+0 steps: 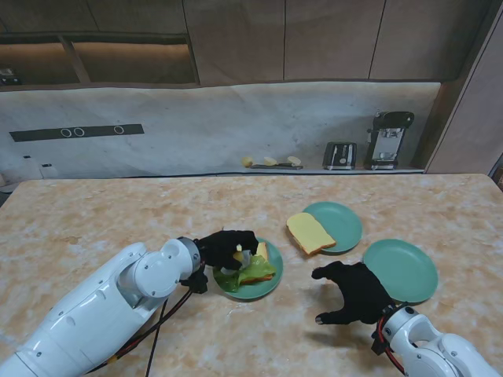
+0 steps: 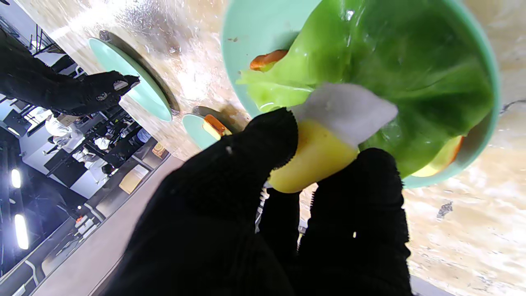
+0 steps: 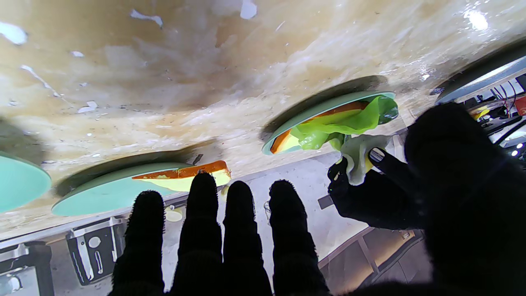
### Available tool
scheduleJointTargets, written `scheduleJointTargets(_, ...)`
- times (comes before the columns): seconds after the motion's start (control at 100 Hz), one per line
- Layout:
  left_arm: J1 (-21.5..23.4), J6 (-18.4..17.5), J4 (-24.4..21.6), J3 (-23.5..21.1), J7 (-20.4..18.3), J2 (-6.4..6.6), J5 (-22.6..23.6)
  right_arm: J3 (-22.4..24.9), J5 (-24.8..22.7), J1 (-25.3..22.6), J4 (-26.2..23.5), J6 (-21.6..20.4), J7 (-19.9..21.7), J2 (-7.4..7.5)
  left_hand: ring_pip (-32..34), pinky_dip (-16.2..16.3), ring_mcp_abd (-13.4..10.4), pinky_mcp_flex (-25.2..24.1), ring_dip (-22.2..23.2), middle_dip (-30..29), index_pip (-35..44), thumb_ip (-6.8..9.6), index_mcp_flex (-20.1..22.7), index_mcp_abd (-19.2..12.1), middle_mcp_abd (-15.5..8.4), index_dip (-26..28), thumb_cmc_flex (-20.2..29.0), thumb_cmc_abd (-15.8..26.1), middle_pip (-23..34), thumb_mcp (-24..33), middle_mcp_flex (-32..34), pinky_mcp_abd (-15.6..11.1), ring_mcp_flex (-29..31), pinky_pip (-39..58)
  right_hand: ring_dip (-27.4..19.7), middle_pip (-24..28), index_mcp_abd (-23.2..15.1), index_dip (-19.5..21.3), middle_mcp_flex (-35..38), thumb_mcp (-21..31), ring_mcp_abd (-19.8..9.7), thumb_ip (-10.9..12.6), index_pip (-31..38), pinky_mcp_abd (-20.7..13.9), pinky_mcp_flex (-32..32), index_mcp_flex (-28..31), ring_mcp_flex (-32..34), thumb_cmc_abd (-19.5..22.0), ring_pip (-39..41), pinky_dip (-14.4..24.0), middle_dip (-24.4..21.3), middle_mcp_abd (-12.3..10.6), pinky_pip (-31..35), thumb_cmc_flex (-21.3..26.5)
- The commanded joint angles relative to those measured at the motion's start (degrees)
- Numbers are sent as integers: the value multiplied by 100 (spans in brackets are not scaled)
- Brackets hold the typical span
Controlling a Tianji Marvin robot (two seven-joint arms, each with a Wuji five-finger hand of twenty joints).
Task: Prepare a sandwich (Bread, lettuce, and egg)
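Beyond the left hand (image 1: 226, 247), pinching an egg (image 2: 328, 139), a plate (image 1: 271, 287) holds lettuce (image 1: 236, 278) on bread; right hand (image 1: 355, 292) fingers spread.

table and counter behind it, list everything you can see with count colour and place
plates: 3, green, middle-right of table
bread slice: 1, yellow, orange crust, on farthest plate
lettuce: 1 leaf, green, over a bread slice on left plate
egg: 1, white and yellow, held over the lettuce
appliances: 2, dark, back counter right
left robot hand: black glove, shut on the egg
right robot hand: black glove, open, nearer to me than the plates
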Motion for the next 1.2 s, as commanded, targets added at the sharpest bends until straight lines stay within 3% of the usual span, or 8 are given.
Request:
scheduleJointTargets(0.0,-36,36,7,40,-112,-5,8,-15,-19,-39,11,8,79,-35,24,126,-8,-70,-68,-85,-102,98,-183,-35,0,-55,68,54,81,-10,-145,-200,-77,-13,127,-30,-83,-26,71,63,-100,178,-13,-9,-92,-49,-91,17,-38,123,-4246,-110,-87,-162)
scheduleJointTargets(0.23,-141,95,91,192,-144,-9,11,8,-45,-54,8,19,84,-33,75,163,-43,-429,-679,-1015,-430,172,-301,-8,47,-307,-302,312,210,60,-688,-223,-637,-175,125,-40,-81,-32,77,59,-94,177,-22,-8,-100,-34,-89,18,-39,123,-4252,-101,-93,-160)
scheduleJointTargets(0.33,-133,49,67,179,-182,8,35,17,-51,-54,12,18,75,-33,117,218,-86,-715,-1673,-1957,-1003,378,-349,-12,65,-953,-573,590,175,-91,-950,-221,-1040,-283,125,-39,-73,-33,86,59,-100,177,-23,-7,-94,-24,-80,18,-37,124,-4253,-102,-92,-156)
scheduleJointTargets(0.54,-18,-135,-174,26,-526,131,177,-14,-14,-7,45,-1,92,-32,-746,223,-100,-1363,-2494,-2716,-2273,269,-341,-19,134,-2116,-856,964,-682,-1087,-1444,-165,-1573,-785,123,-41,-78,-34,82,56,-106,177,-27,-4,-93,-20,-81,20,-41,125,-4254,-107,-95,-163)
scheduleJointTargets(0.68,164,-153,-335,-165,-404,130,410,-35,-15,22,54,-4,80,-32,-1282,-137,-78,-1664,-3094,-3266,-2727,183,-208,71,240,-2586,-909,1165,-1116,-1834,-1583,-8,-1777,-1379,123,-41,-74,-36,82,58,-107,178,-31,-4,-92,-26,-84,19,-43,127,-4254,-98,-94,-163)
scheduleJointTargets(0.79,394,-135,-532,-444,-333,129,461,-16,-35,64,43,-36,97,-28,-1692,-763,-40,-1870,-3577,-3676,-2840,169,-202,68,271,-2734,-921,1542,-1392,-2727,-1674,140,-1913,-2087,126,-37,-64,-34,84,60,-94,178,-26,-3,-48,-21,-70,12,-33,132,-4252,-96,-77,-136)
scheduleJointTargets(0.87,585,-303,-651,-732,-358,150,408,6,-59,130,36,-77,104,-26,-1666,-1009,-77,-1974,-3571,-3685,-3029,118,-387,-47,279,-2808,-1180,2204,-1372,-3510,-1737,143,-1947,-2255,128,-25,-47,-28,84,53,-93,176,-12,2,-21,-6,-69,12,-26,135,-4247,-91,-60,-103)
scheduleJointTargets(1.19,1733,-754,-1151,-1874,-11,125,359,-60,-250,792,325,-293,242,28,-2391,-1855,-124,-2116,-4267,-4290,-3114,86,-238,-60,265,-2797,-1641,2386,-1861,-3629,-1645,250,-1962,-3144,66,-66,-15,-9,-8,-38,-60,162,23,-67,15,-48,-118,24,-107,23,-4265,-60,-167,52)
